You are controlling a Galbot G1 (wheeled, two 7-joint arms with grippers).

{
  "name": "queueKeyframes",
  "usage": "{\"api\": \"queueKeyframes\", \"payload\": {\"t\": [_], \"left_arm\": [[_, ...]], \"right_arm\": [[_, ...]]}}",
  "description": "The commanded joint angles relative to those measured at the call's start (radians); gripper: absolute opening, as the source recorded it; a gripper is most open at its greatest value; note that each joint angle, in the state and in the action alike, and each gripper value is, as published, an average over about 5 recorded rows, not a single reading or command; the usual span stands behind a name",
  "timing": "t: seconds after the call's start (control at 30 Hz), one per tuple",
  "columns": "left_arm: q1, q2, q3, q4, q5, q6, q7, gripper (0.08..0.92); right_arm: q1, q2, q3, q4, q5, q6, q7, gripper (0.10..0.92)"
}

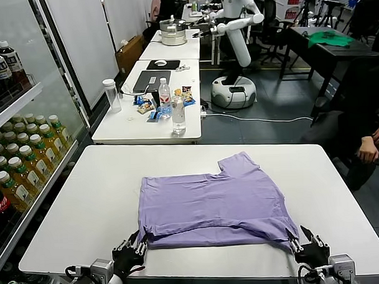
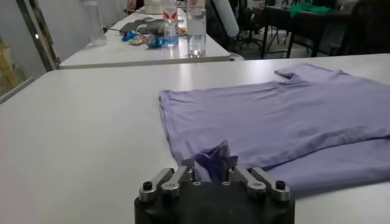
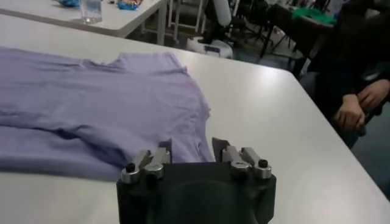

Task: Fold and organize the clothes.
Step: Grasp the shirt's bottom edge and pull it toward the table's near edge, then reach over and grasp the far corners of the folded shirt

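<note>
Both claws sat at the T-shirt's (image 1: 210, 203) near edge: left gripper (image 1: 132, 249) pinched a corner; right gripper (image 1: 305, 240) was open, empty.

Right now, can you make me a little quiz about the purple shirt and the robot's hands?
1. True or false: the purple T-shirt lies on the white table.
2. Which gripper has a bunch of shirt fabric between its fingers: A) left gripper, B) right gripper?
3. Fill in: both grippers are at the shirt's ____ edge, the one closest to the robot.

Key: 1 true. 2 A; the right gripper's fingers are apart at the shirt's corner. 3 near.
</note>
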Motion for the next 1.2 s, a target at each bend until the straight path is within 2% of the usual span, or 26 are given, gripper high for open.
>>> {"api": "queueKeyframes", "payload": {"t": [0.03,0.17,0.4,0.6,0.8,1.0,1.2], "left_arm": [[-0.213,0.051,-0.008,0.102,-0.088,-0.008,-0.024,0.513],[-0.369,0.041,0.03,0.211,-0.142,-0.029,-0.056,0.635],[-0.585,0.019,0.114,0.373,-0.18,-0.031,-0.065,0.805],[-0.72,-0.009,0.196,0.517,-0.183,-0.026,-0.065,0.822],[-0.797,-0.043,0.249,0.61,-0.188,-0.017,-0.065,0.823],[-0.824,-0.064,0.28,0.667,-0.184,-0.01,-0.083,0.823],[-0.808,-0.063,0.29,0.65,-0.209,0.01,-0.087,0.823]], "right_arm": [[0.23,-0.049,-0.06,-0.096,0.065,-0.005,0.028,0.754],[0.455,-0.061,-0.178,-0.24,0.107,-0.021,0.056,0.816],[0.783,-0.066,-0.369,-0.492,0.164,-0.024,0.074,0.823],[0.969,-0.044,-0.479,-0.687,0.21,-0.025,0.08,0.823],[1.117,0.001,-0.552,-0.88,0.214,-0.025,0.077,0.823],[1.192,0.044,-0.597,-1.035,0.2,-0.024,0.069,0.823],[1.204,0.075,-0.605,-1.11,0.185,-0.023,0.068,0.823]]}}
